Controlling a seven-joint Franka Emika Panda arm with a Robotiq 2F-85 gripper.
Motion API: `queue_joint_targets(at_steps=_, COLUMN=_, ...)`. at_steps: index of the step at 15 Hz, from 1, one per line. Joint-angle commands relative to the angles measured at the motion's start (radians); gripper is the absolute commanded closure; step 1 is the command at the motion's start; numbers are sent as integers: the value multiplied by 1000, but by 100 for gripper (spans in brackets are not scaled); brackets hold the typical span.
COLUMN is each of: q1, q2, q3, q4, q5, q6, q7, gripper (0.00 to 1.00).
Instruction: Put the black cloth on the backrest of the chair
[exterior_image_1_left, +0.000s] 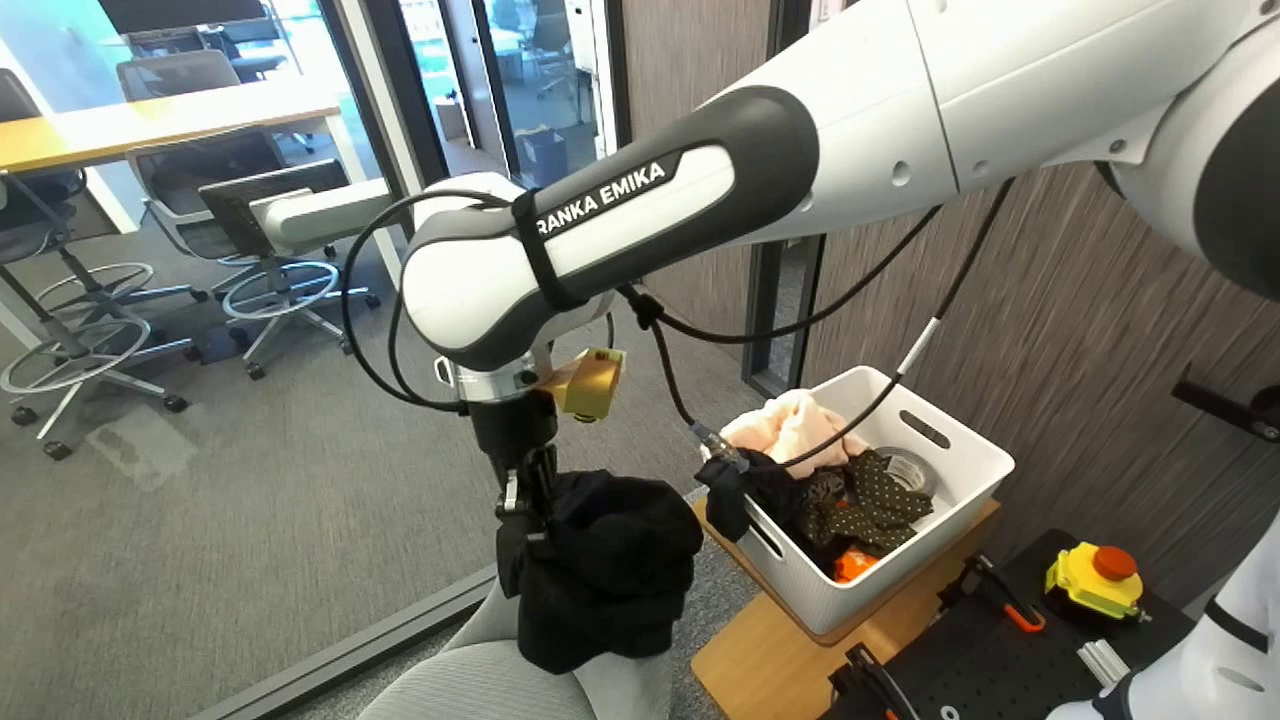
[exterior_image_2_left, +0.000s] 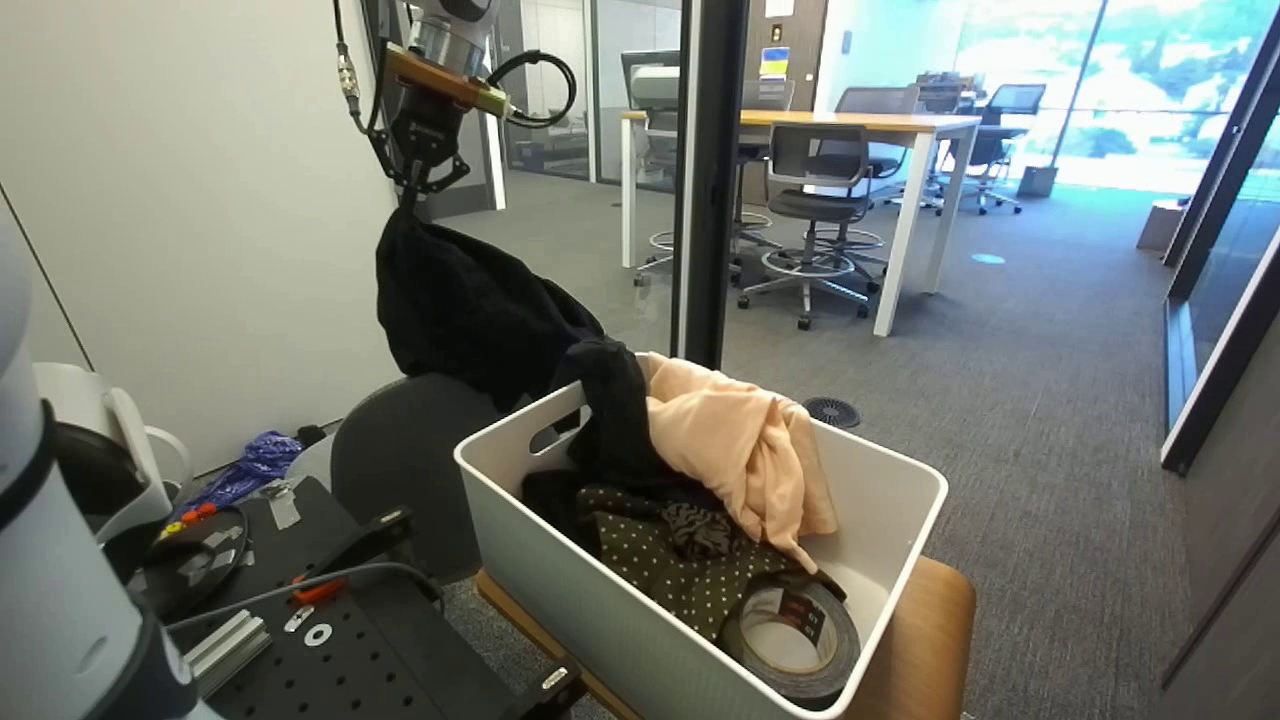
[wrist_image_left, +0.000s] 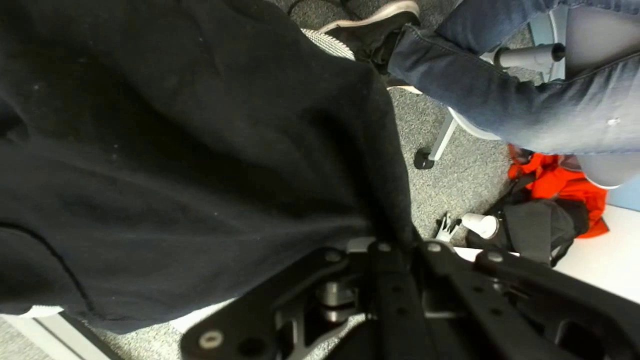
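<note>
Black cloth, the item under the task, hangs bunched from the hand at the chair. Condition of the hand: clenched on a pinch of the fabric; the wrist view shows the fingers brought together, with folds spreading away from them. Location of the cloth: in an exterior view its lower part meets the curved top edge of the grey backrest; whether the backrest bears any weight cannot be determined. A black fabric end also lies over the rim of the white bin, beside a peach cloth; the views do not settle whether it belongs to the held piece.

Assessment: step 2 of 3, draping, is judged in hand; pick-up is done, release is not. The next move calls for bringing the pinched end down across the backrest so that fabric falls on either side, then parting the fingers and rising clear. Risk noted: released too high, the bunch could slide off to 1 side.
</note>
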Motion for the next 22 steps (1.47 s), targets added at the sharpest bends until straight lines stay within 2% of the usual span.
queue_joint_targets(at_steps=1, q1=6, q2=75, q3=1, q4=94, q5=-27, q6=-66, q7=9, gripper=97)
queue_joint_targets(at_steps=7, q1=-1, q2=206, q3=-6, q4=206, q5=-20, q6=-137, q7=-6, gripper=98)
queue_joint_targets(at_steps=19, q1=-3, q2=247, q3=-28, q4=203, q5=-78, q6=-39, q7=9, gripper=98)
queue_joint_targets(at_steps=21, q1=-5, q2=251, q3=-27, q4=210, q5=-72, q6=-51, q7=12, gripper=69)
queue_joint_targets(at_steps=22, q1=-5, q2=252, q3=-27, q4=214, q5=-73, q6=-56, q7=12, gripper=63)
